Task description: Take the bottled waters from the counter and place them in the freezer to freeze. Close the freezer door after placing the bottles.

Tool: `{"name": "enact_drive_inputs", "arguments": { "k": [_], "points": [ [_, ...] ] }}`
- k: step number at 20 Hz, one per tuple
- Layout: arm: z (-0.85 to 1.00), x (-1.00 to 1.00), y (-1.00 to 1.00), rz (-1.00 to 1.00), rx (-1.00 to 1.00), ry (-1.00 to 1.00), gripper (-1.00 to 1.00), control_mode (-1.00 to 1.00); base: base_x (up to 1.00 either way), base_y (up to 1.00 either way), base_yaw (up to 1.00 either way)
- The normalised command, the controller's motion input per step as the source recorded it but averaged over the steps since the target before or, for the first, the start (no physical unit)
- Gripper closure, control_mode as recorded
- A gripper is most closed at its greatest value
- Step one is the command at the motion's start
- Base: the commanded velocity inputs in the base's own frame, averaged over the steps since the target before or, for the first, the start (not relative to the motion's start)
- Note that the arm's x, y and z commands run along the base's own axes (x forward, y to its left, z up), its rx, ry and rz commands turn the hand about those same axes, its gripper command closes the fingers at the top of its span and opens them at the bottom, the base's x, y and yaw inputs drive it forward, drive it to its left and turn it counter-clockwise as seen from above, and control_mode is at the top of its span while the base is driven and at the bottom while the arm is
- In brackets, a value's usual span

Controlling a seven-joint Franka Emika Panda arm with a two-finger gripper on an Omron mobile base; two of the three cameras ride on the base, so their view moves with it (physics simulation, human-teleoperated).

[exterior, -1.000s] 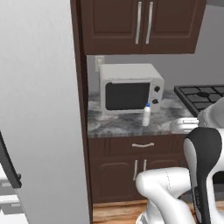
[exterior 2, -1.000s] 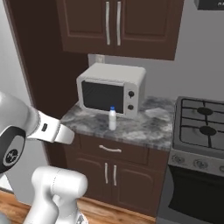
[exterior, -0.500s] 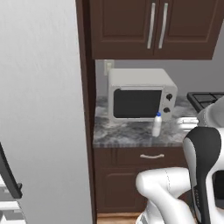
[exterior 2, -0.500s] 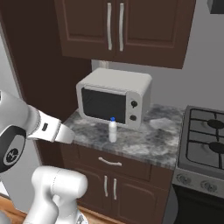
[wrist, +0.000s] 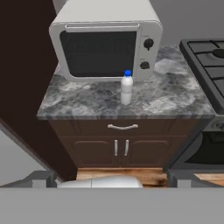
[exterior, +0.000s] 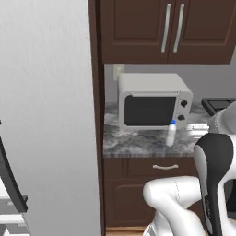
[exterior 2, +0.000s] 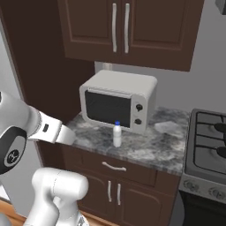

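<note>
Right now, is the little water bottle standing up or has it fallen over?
Standing up. The blue-capped bottle sits upright on the counter in front of the microwave, its cap pointing straight up.

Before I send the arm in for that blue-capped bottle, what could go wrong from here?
The bottled water stands upright on the counter, close in front of the microwave; a wide or deep reach might strike the microwave. It looks slim and tall, so a glancing touch from the open end effector could tip it. It also stands near the counter's front edge, so it might roll off.

Even, soft, shadowless rendered light
</note>
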Motion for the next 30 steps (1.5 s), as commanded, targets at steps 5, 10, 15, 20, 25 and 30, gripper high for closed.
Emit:
{"name": "enact_drive_inputs", "arguments": {
  "k": [5, 10, 15, 20, 25, 30],
  "points": [
    [0.0, 0.0, 0.0, 0.0, 0.0, 0.0, -1.0, 1.0, 0.25, 0.28, 0.0],
    [0.0, 0.0, 0.0, 0.0, 0.0, 0.0, -1.0, 1.0, 0.21, 0.22, 0.0],
    [0.0, 0.0, 0.0, 0.0, 0.0, 0.0, -1.0, 1.0, 0.0, 0.0, 0.0],
    [0.0, 0.25, -0.2, 0.06, 0.01, 0.0, -1.0, -1.0, 0.0, 0.0, 0.0],
    [0.0, 0.17, -0.58, 0.16, 0.08, -0.01, -1.0, -1.0, 0.0, 0.0, 0.0],
    [-0.05, 0.13, -0.75, 0.12, 0.13, 0.0, -1.0, -1.0, 0.0, 0.0, 0.0]
  ]
}}
